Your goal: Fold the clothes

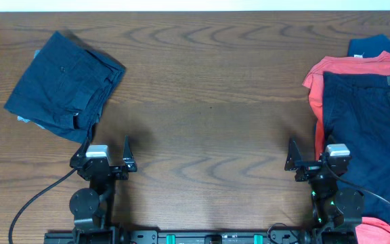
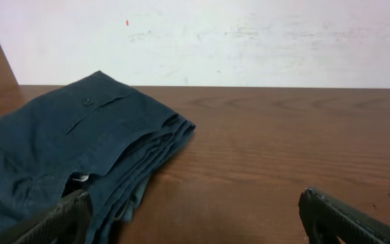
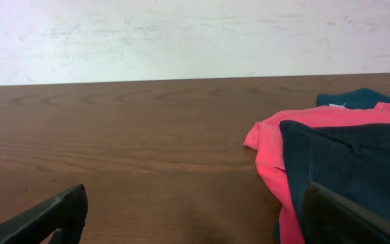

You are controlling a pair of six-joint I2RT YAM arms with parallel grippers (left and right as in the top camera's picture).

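Over on the left side, the folded shorts (image 1: 66, 85) lie in a neat navy rectangle, set at an angle. The cotton is matte, and the left wrist view shows a slit pocket with a button and layered edges stacked along the fold (image 2: 80, 149). Across on the right edge there's the pile. The spread shorts (image 1: 367, 129) lie flat and long in the same dark navy, waistband at the far end. They rest on a coral shirt (image 1: 357, 68), soft and a little rumpled, whose edge shows along their left and far sides. A brighter blue garment (image 1: 374, 46) peeks out beyond that, and more coral shows at the near right corner (image 1: 384, 234). It all sits on a brown wood-grain table (image 1: 208, 102), smooth, with wavy grain lines. Now the arms: both are held up at the near edge, wrists level, fingers pointing out across the table. The left gripper (image 1: 104, 150) sits just near of the folded shorts, jaws spread wide and holding nothing, its black fingers (image 2: 53, 220) framing cloth and bare wood. The right gripper (image 1: 320, 157) is released too, wide apart and empty, its outer finger (image 3: 351, 217) in front of the navy cloth. Whether it touches, I can't tell. A black cable (image 1: 39, 200) loops off the left arm.
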